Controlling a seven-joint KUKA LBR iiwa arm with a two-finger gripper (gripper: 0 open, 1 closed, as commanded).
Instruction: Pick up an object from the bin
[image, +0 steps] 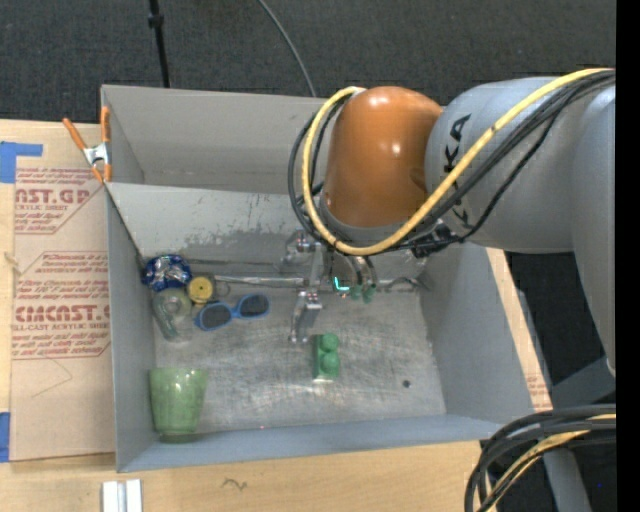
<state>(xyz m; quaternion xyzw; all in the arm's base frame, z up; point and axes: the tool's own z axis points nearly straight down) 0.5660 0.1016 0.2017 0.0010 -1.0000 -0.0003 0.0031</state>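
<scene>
My gripper (303, 322) hangs under the arm's orange cover over the middle of the bin floor, close to the back wall. A green toy block (325, 356) lies just in front of it and slightly right, apart from it. Blue sunglasses (231, 311) lie to its left on the floor. Nothing shows held in the gripper.
In the left part of the bin are a crumpled blue wrapper (165, 270), a small yellow disc (200, 290) and a clear glass (170, 316). A green translucent cup (178, 400) stands in the front left corner. The arm covers the bin's back right.
</scene>
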